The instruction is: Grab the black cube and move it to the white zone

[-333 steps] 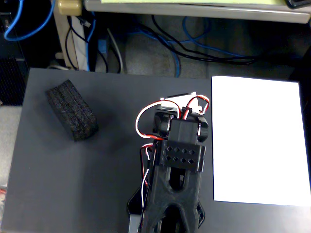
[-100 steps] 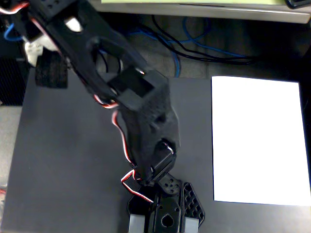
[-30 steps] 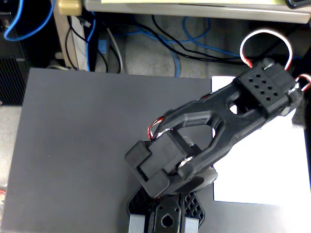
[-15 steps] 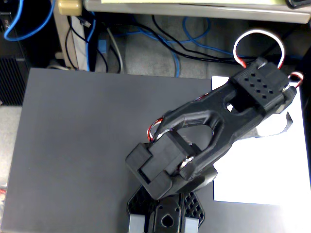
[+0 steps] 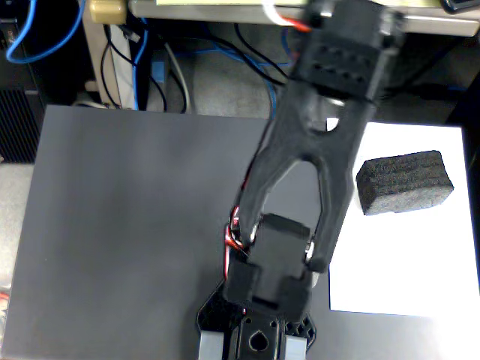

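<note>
The black cube [image 5: 405, 182] is a rough, speckled foam block lying on the white zone [image 5: 405, 262], a white paper sheet at the right of the fixed view. It rests in the sheet's upper half, well inside its edges. The glossy black arm [image 5: 315, 165] rises from its base [image 5: 259, 330] at the bottom centre and reaches up to the top edge, just left of the block and not touching it. The gripper's fingers do not show; the arm's perforated housing [image 5: 349, 49] ends at the top of the frame.
The dark grey tabletop [image 5: 135, 225] fills the left and middle. Behind its far edge hang blue, black and white cables [image 5: 142, 60] under a desk edge. The arm overlaps the paper's left edge.
</note>
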`<state>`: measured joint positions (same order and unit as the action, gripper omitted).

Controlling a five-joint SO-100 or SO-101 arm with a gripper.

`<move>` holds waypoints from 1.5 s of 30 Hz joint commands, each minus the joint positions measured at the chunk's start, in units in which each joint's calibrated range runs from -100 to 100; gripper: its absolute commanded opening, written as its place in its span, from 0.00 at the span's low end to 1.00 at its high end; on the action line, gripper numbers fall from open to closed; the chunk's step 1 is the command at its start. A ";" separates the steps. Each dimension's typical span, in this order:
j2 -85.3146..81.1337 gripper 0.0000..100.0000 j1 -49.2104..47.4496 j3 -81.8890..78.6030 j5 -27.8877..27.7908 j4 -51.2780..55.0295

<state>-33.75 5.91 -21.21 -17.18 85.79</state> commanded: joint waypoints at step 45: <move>-59.78 0.02 -0.98 -78.79 10.26 -19.93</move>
<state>-93.26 4.80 -100.00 -6.74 65.68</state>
